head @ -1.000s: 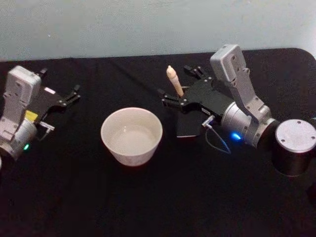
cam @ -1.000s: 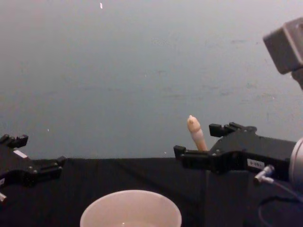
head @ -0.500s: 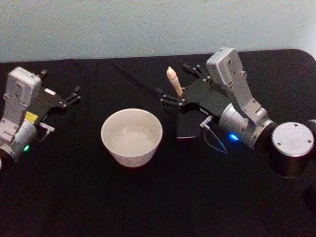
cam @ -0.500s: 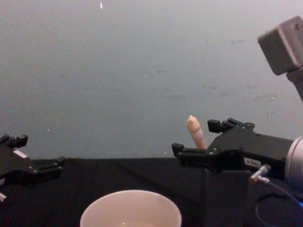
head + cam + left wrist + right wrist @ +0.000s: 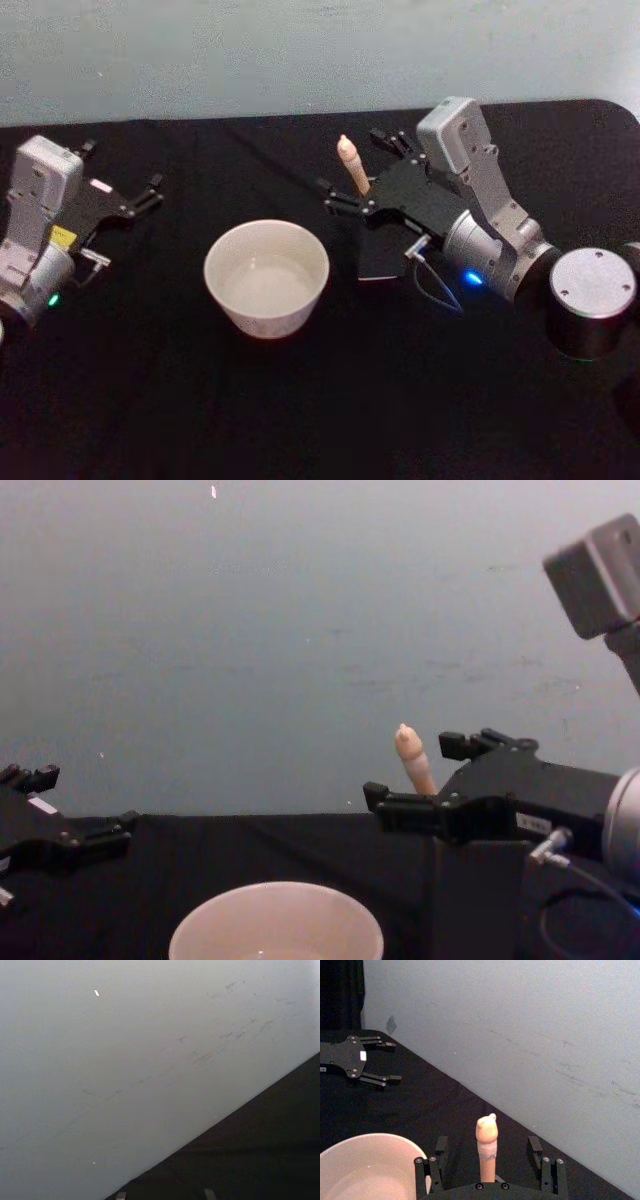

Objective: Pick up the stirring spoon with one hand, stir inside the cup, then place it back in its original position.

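Spoon (image 5: 487, 1152) stands in dark grey holder (image 5: 382, 252), beige handle up and a little tilted (shaft and bowl hidden). Right pincer (image 5: 350, 162) over holder, fingers spread on both sides of handle, gap on each side, no contact. Cup (image 5: 266, 277) on black worktop (image 5: 300, 410) near holder, toward robot's left. Left pincer (image 5: 120, 174) at left side of worktop, well apart from cup, fingers spread.

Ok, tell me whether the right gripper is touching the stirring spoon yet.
Apart. In the right wrist view the stirring spoon stands between the right gripper's open fingers, with a clear gap on each side.
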`<state>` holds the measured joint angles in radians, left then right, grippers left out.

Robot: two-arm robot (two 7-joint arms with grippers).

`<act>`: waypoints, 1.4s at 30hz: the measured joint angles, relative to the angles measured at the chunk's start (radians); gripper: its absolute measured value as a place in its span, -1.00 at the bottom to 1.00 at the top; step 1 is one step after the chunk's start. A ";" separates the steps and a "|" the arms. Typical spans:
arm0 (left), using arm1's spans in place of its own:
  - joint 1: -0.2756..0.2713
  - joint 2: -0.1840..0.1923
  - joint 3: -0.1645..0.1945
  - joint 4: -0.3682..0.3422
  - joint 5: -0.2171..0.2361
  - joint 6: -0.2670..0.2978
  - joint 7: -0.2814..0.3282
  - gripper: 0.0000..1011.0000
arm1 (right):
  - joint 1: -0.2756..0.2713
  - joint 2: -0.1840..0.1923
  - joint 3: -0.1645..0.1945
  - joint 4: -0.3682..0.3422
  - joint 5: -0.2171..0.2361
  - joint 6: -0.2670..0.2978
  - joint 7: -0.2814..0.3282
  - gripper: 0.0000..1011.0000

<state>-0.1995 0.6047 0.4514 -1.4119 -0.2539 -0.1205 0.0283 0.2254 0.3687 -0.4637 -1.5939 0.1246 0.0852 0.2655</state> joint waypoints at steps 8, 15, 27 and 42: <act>0.000 0.000 0.000 0.000 0.000 0.000 0.000 0.98 | 0.001 0.001 -0.001 0.000 0.002 0.000 0.000 0.83; 0.000 0.000 0.000 0.000 0.000 0.000 0.000 0.98 | 0.001 0.001 -0.002 0.000 0.004 0.000 -0.001 0.45; 0.000 0.000 0.000 0.000 0.000 0.000 0.000 0.98 | 0.001 0.002 -0.002 0.000 0.005 0.000 -0.001 -0.34; 0.000 0.000 0.000 0.000 0.000 0.000 0.000 0.98 | 0.001 0.002 -0.002 0.000 0.005 0.000 -0.001 -0.63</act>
<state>-0.1995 0.6047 0.4514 -1.4120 -0.2539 -0.1205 0.0283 0.2262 0.3703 -0.4653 -1.5941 0.1300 0.0855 0.2644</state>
